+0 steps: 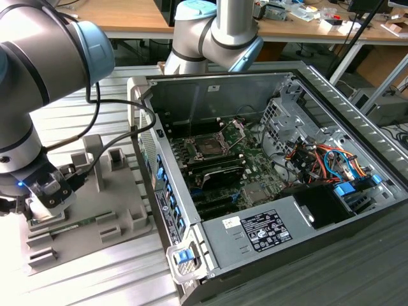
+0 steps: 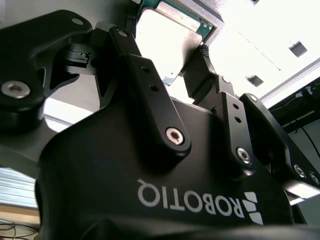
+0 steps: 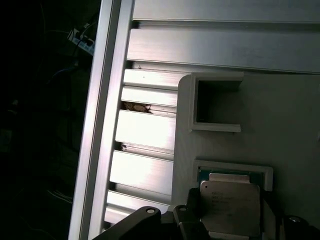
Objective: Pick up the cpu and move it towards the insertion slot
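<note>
Claw (image 1: 46, 197) straddled the cpu (image 3: 230, 202) in its fixture (image 3: 280, 125) — grip impossible to tell.

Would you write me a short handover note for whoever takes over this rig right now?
The gripper sits low over the grey fixture plate, straddling the cpu; whether it grips cannot be told.
The cpu lies in its pocket on the plate, metal face up, not lifted.
The insertion slot is inside the open computer case, to the exterior view's right of the plate, with its retaining bracket raised.
Done: gripper placed at the cpu.
Left: the pick-up and the carry to the slot.
</note>
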`<state>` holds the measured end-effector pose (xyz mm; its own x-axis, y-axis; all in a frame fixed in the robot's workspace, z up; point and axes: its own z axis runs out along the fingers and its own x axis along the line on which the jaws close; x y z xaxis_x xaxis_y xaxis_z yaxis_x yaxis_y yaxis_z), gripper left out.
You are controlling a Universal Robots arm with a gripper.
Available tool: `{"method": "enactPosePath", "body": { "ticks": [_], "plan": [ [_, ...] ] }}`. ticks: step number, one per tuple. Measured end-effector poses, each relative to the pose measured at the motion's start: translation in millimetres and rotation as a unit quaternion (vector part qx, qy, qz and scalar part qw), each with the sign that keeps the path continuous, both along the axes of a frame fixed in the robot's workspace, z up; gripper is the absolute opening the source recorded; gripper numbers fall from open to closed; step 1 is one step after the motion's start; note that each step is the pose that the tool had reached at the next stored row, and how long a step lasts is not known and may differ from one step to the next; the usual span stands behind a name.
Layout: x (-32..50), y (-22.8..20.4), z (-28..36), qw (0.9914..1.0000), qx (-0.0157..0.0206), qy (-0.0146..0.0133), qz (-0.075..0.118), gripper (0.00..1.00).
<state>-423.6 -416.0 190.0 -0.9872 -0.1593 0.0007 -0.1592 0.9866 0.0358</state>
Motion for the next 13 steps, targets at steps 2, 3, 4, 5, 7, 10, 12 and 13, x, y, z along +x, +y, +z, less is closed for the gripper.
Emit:
{"method": "enactPosePath", "body": {
  "ticks": [2,3,4,5,7,10,12,13],
  "plan": [
    [0.0,0.0,0.3,1.0,0.0,0.0,0.0,0.55],
    [0.0,0.0,0.5,1.0,0.0,0.0001,0.0,0.55],
    [0.0,0.0,0.7,1.0,0.0,0.0,0.0,0.55],
    [0.0,0.0,0.9,1.0,0.0,0.0001,0.0,0.55],
    [0.0,0.0,1.1,1.0,0.0,0.0,0.0,0.55],
    [0.0,0.0,1.6,1.0,0.0,0.0001,0.0,0.55],
    [0.0,0.0,2.1,1.0,0.0,0.0001,0.0,0.55],
    [0.0,0.0,2.5,1.0,0.0,0.0,0.0,0.55]
  ]
}}
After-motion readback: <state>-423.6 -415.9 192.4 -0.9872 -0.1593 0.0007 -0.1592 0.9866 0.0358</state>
